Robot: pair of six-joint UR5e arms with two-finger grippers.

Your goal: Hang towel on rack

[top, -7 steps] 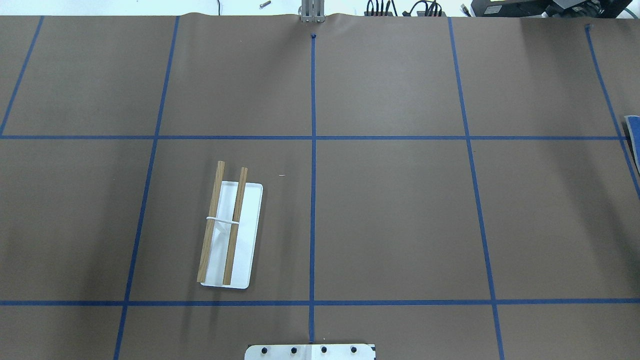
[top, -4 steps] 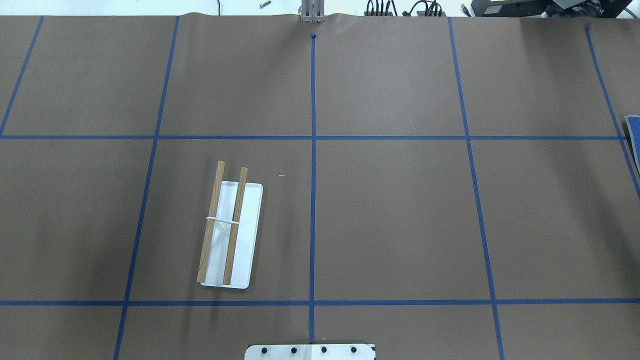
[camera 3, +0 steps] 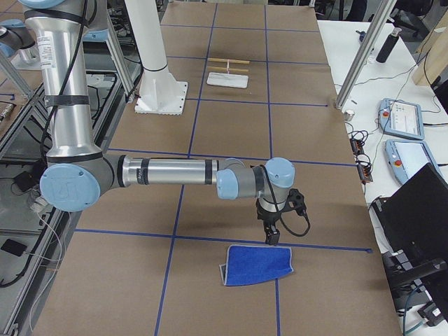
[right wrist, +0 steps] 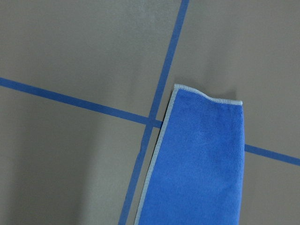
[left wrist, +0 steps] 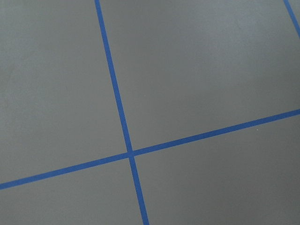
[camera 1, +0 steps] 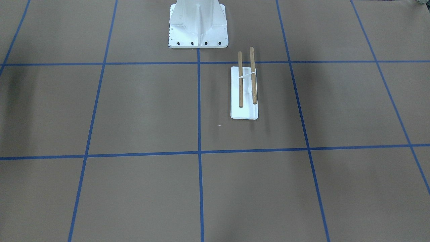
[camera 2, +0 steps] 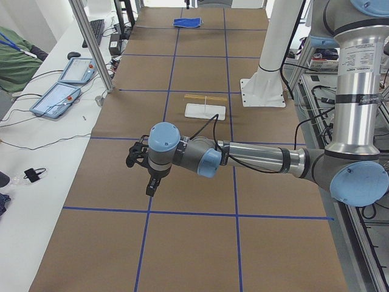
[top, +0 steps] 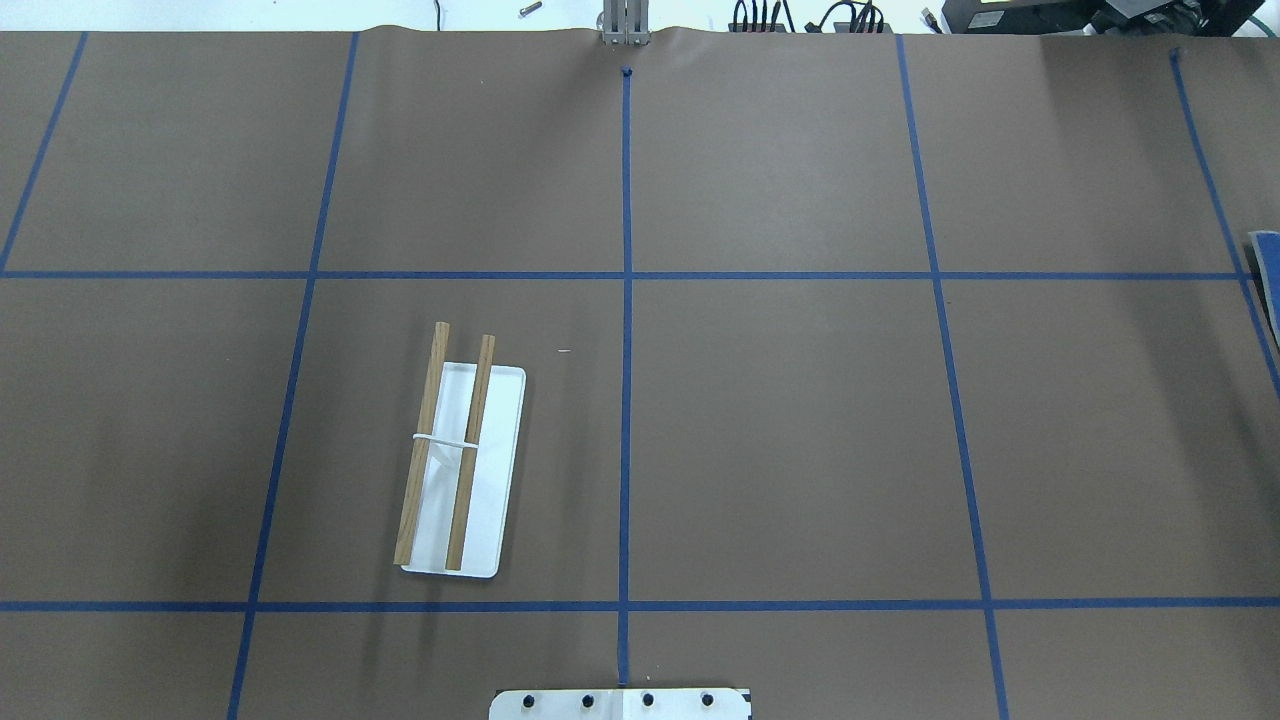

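Note:
The rack (top: 470,450) has two brown dowels over a white base plate and stands left of the table's middle; it also shows in the front view (camera 1: 240,90) and both side views (camera 2: 205,97) (camera 3: 228,63). The blue towel (camera 3: 257,264) lies folded flat at the table's right end, with only a sliver in the overhead view (top: 1268,250) and a pale-trimmed corner in the right wrist view (right wrist: 201,159). My right gripper (camera 3: 271,238) points down just beside the towel's edge. My left gripper (camera 2: 149,190) hangs over bare paper, far from the rack. I cannot tell whether either is open or shut.
The white bolted pedestal (camera 1: 198,23) stands at the robot's side, next to the rack (top: 620,703). Brown paper with a blue tape grid (left wrist: 129,152) covers the table. Pendants and cables (camera 2: 58,97) lie on the white bench beyond the far edge.

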